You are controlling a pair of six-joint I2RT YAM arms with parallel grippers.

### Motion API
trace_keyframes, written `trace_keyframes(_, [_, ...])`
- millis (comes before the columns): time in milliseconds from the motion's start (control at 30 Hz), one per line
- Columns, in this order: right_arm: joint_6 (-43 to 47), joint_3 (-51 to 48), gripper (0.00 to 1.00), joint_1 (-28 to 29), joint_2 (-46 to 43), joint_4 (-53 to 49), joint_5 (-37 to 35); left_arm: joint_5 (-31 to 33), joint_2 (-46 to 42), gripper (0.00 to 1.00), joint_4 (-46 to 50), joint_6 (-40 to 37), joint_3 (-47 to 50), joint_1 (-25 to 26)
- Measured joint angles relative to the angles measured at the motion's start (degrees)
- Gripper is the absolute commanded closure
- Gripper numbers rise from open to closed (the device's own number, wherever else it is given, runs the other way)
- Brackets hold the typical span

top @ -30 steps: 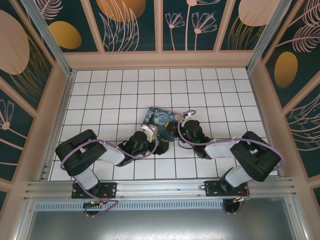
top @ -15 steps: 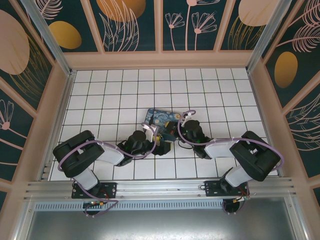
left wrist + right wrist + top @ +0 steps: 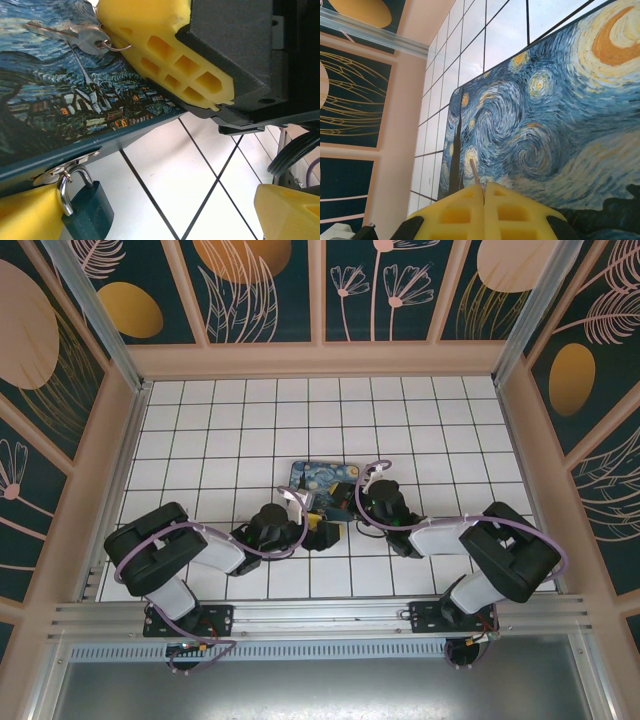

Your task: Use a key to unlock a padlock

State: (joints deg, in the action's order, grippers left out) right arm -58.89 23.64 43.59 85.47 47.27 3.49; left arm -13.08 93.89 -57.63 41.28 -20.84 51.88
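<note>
— Jaws first: how do they stand?

— Left gripper (image 3: 160,215) is spread wide and holds nothing. Its yellow plastic fingers (image 3: 25,220) sit at the two lower corners of the left wrist view. Right gripper (image 3: 484,192) is closed, its yellow pads pressed flat together with a thin sliver of metal pinched between them. From the left wrist view, a silver metal key (image 3: 87,40) on a thin wire ring lies at that gripper's tip, and the ring runs under the finger.

— Where is the lock?

— A small padlock (image 3: 85,212) with a dark teal body and a silver shackle hangs from a metal hasp (image 3: 55,172). The hasp is on the front edge of a flat rectangular box (image 3: 60,100) painted with dark blue swirls and yellow stars. The shackle touches the finger at the lower left of that view. The body shows below the box edge, over the white tiled floor (image 3: 170,165).

— What room is there around it?

— Bare tiles lie between the padlock and the other left finger. The key is held over the lid, back from the front edge. From the right wrist view, the lid's rounded corner gives way to open tiles reaching a peach-coloured wall (image 3: 395,140). From above, the box sits near the middle of the floor. Both grippers crowd its near side, and bare tile rows lie behind it and to either side.
</note>
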Motion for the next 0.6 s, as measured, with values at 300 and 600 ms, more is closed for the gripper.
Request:
trace_keyframes(300, [0.0, 0.0, 1.00, 0.0, 0.1, 0.1, 0.0, 0.0, 3.3, 0.08, -2.0, 1.1, 0.0, 0.0])
trace_keyframes(600, [0.0, 0.2, 1.00, 0.0, 0.2, -0.1, 0.0, 1.6, 5.5, 0.22, -3.7, 2.5, 0.3, 0.0])
